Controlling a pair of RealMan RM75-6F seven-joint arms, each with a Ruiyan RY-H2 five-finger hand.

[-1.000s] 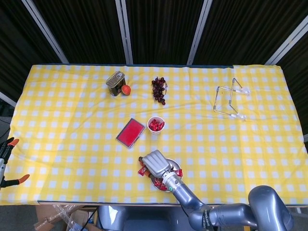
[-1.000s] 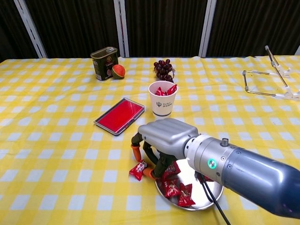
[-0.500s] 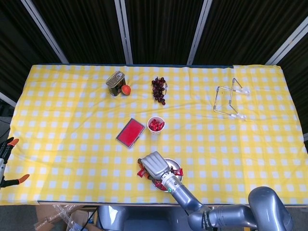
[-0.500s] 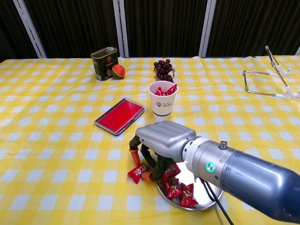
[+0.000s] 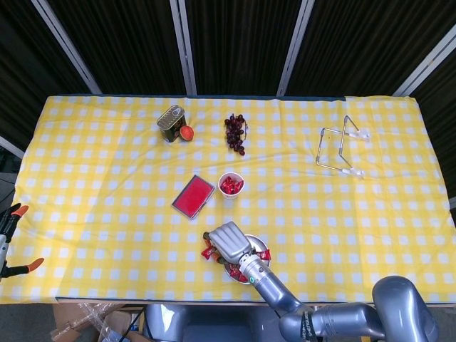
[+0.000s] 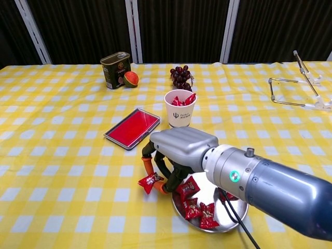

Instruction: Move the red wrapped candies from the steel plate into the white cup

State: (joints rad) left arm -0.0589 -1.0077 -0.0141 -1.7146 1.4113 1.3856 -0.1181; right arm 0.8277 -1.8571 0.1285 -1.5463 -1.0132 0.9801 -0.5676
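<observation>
My right hand pinches one red wrapped candy in its fingertips, just left of the steel plate. More candies lie on the plate. The white cup, already holding some, stands behind. My left hand is open at the far left.

A yellow-and-white checked cloth is covering the tabletop. Red wrapped candies are gleaming on the silvery steel plate; more are showing red in the white paper cup. The grey metal robot hand, orange-tipped, is pinching one red candy.
</observation>
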